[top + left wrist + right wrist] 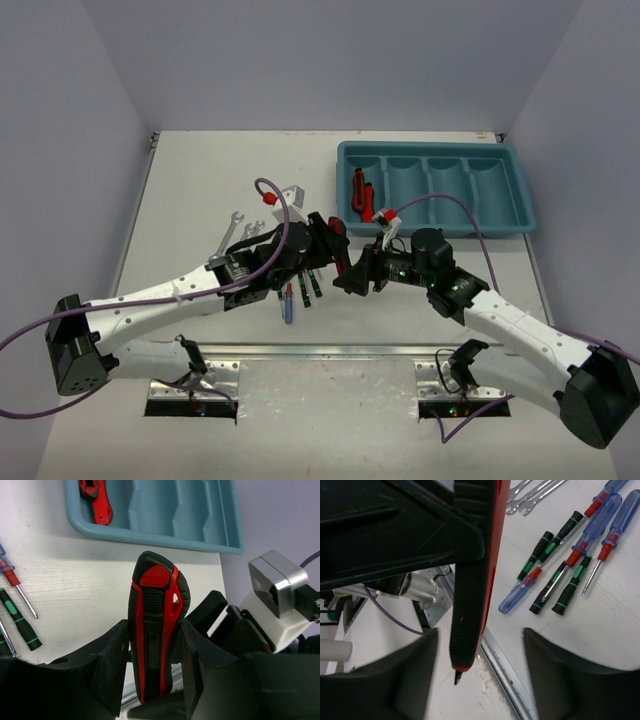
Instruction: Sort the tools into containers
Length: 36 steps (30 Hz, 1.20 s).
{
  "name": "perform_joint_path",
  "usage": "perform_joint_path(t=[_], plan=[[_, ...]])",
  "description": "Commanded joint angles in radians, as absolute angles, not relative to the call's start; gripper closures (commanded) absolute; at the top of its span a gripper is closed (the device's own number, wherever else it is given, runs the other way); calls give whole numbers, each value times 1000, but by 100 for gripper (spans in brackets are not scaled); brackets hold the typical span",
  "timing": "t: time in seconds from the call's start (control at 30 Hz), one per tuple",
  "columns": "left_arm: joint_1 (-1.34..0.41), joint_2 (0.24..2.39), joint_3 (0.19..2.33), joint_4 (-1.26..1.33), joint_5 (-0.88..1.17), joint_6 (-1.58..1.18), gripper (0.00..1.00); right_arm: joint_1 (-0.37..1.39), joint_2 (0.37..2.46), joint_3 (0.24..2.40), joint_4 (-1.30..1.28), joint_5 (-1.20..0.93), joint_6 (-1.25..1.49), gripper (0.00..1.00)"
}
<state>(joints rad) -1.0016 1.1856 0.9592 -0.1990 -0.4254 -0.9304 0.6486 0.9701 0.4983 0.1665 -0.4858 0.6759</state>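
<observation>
Overhead view looked down on the whole desk [200, 180]; both wrist views sat close, sharing the knife [157, 630].

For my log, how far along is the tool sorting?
Done: two red-and-black tools lie in the leftmost compartment of the teal plastic tray. In hand: the left fingers grip a red-and-black utility knife, the right fingers open around its end. Left out: blue-handled screwdrivers, black green-marked screwdrivers and silver wrenches.
</observation>
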Motion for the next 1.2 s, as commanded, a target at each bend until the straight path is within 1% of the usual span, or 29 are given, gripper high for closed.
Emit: perform_joint_path(t=[0.0, 0.03, 0.07, 0.1, 0.13, 0.17, 0.2, 0.23, 0.27, 0.3, 0.4, 0.47, 0.57, 0.67, 0.83, 0.97, 1.1, 1.13, 1.17], plan=[[-1010, 1191, 985, -103, -381, -942, 100, 660, 1020, 566, 240, -427, 652, 63], [-1010, 1192, 990, -103, -371, -939, 100, 660, 1028, 577, 236, -414, 643, 81], [-1011, 1193, 994, -103, -362, -935, 100, 659, 1034, 587, 231, -403, 635, 97], [-1011, 1193, 996, -103, -364, -930, 100, 658, 1039, 595, 223, -398, 630, 100], [-1011, 1194, 1003, -106, -370, -919, 97, 660, 1041, 603, 212, -387, 625, 100], [-1010, 1198, 1011, -119, -379, -888, 84, 660, 1040, 615, 182, -358, 621, 100], [-1009, 1202, 1025, -137, -386, -851, 59, 660, 1039, 628, 156, -315, 619, 100], [-1009, 1206, 1049, -171, -399, -821, 28, 659, 1039, 640, 127, -272, 618, 100], [-1009, 1208, 1082, -230, -430, -810, 5, 658, 1040, 646, 86, -247, 618, 100], [-1009, 1209, 1106, -276, -461, -801, 0, 658, 1044, 654, 60, -211, 619, 100], [-1009, 1150, 1172, -446, -630, -778, 0, 643, 1100, 709, -63, -72, 602, 100], [-1008, 1105, 1175, -511, -735, -778, 0, 620, 1144, 773, -130, -10, 585, 100], [-1008, 1027, 1159, -610, -800, -775, 0, 547, 1249, 875, -211, 36, 561, 100], [-1006, 974, 1143, -688, -807, -773, 0, 479, 1362, 985, -246, 51, 541, 100], [-1000, 927, 1062, -765, -814, -755, 0, 395, 1674, 1314, -376, 34, 459, 100], [-962, 956, 992, -762, -777, -761, 0, 388, 1869, 1577, -486, 75, 424, 100], [-914, 984, 971, -751, -759, -749, 0, 383, 2014, 1726, -575, 110, 422, 100], [-903, 988, 968, -749, -755, -747, 0, 382, 2041, 1749, -592, 118, 422, 98], [-890, 990, 964, -743, -752, -744, 0, 383, 2066, 1776, -610, 128, 424, 88]])
